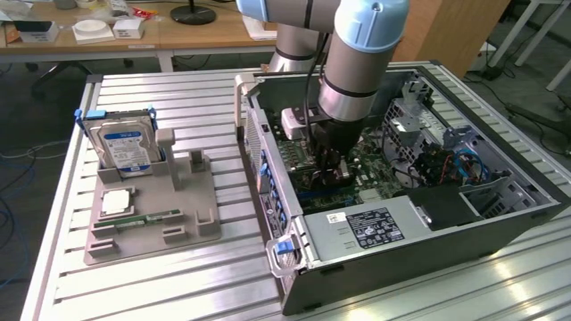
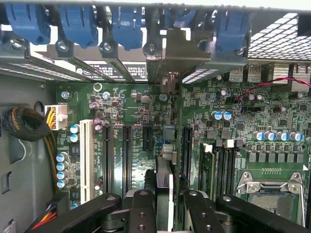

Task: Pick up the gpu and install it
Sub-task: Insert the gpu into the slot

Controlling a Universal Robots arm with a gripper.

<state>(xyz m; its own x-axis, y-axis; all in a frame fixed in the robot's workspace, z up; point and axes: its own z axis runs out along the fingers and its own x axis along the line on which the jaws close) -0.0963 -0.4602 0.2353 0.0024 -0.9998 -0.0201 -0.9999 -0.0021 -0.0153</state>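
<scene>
On the exterior view's left, a hard drive (image 1: 125,148) stands on the grey holder (image 1: 152,221). At about three o'clock from it, inside the open computer case (image 1: 402,247), the gripper (image 1: 332,175) clenches the card (image 2: 165,179), held edge-on over the motherboard (image 2: 136,121) slots.

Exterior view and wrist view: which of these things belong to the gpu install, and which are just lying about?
In the job:
gpu, held edge-on in the gripper
computer case
motherboard

Lying about:
hard drive
grey parts holder
memory stick
</scene>
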